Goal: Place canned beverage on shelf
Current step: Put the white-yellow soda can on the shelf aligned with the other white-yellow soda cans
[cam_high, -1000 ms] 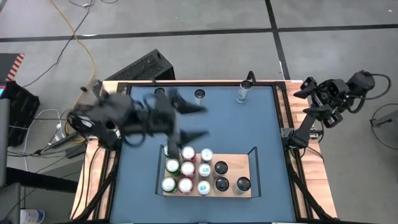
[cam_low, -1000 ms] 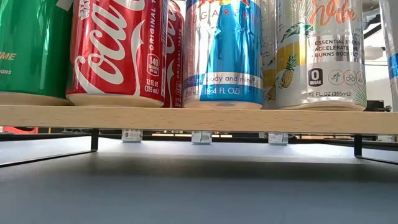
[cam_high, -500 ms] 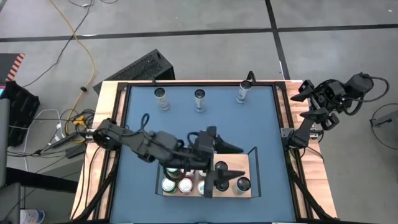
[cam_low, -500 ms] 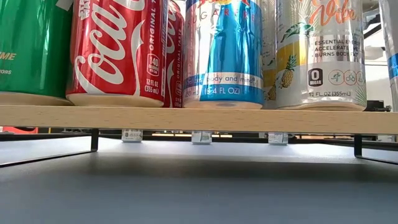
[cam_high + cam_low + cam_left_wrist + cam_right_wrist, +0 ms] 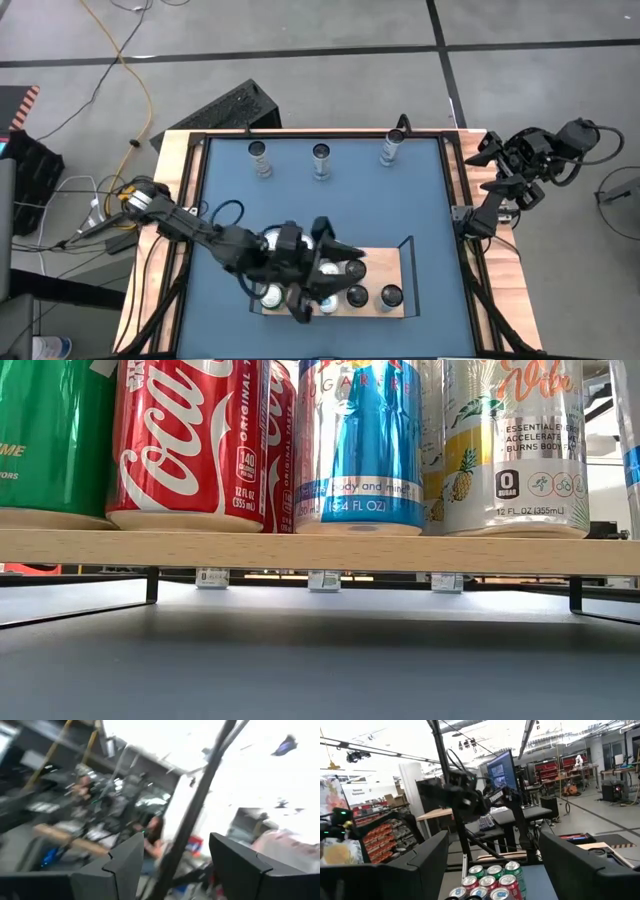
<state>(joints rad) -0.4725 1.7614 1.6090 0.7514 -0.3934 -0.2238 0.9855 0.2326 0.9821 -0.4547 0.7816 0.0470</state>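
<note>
Three canned beverages (image 5: 320, 155) stand upright in a row on the blue table near its far edge. The light-wood shelf (image 5: 405, 300) sits near the front edge with several cans (image 5: 390, 297) upright on its board (image 5: 320, 552). My left gripper (image 5: 322, 277) hovers above the shelf's middle cans. In the left wrist view its fingers (image 5: 177, 865) stand apart, tipped up toward the room, with nothing between them. My right gripper (image 5: 505, 160) waits open beyond the table's right edge, its fingers (image 5: 492, 865) wide apart, looking toward the shelf's cans (image 5: 490, 882).
The left arm (image 5: 210, 235) stretches low from the table's left edge across to the shelf. Black rails (image 5: 408, 250) rise at the shelf's short ends. Bare blue tabletop (image 5: 400, 200) lies between the far row of cans and the shelf.
My left arm has swung from the table's far left toward the near edge and right, coming down over the shelf. It reached over the shelf's right half, then drew back to its middle, with the gripper tipping upward. The cans have stayed put.
</note>
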